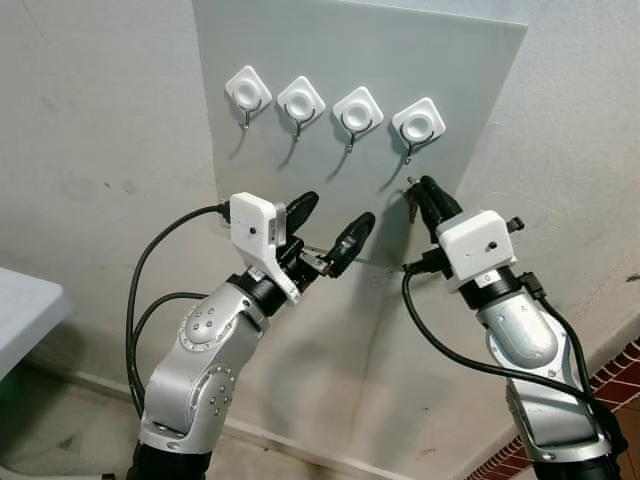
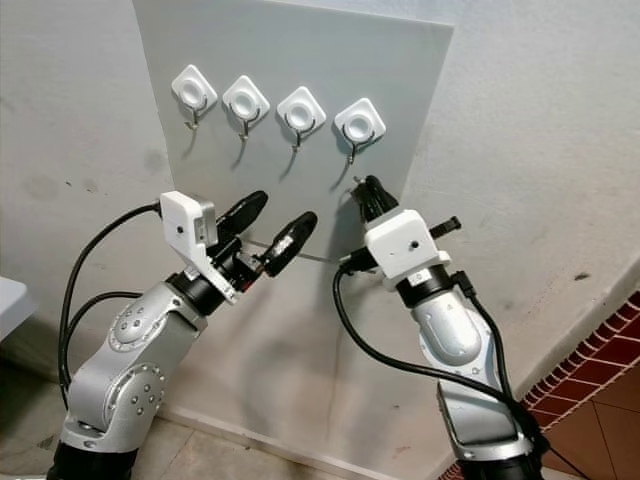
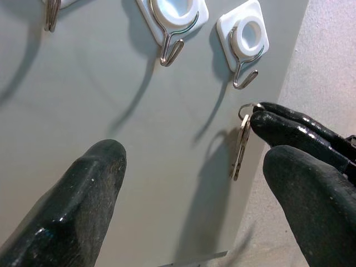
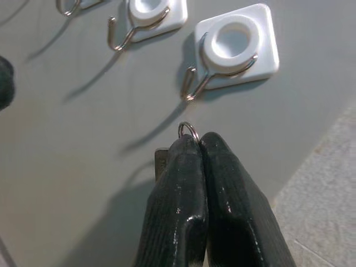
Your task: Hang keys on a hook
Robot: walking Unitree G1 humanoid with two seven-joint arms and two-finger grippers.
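Just below the rightmost hook [image 4: 192,89], we saw the right gripper [image 4: 199,140], jaws clamping the keys [image 3: 242,146]; the left gripper [image 1: 330,228] hovered nearby, jaws wide.

Both arms are silver metal with rounded joint housings dotted with small dark screws, and black cables loop loosely alongside them. Each wrist carries a boxy white camera block. The left gripper [image 1: 325,228] and right gripper [image 1: 424,192] each have two long, glossy black fingers.

Four hooks [image 1: 331,112] (white-based), one board [image 1: 470,80], one set of keys [image 3: 242,146].
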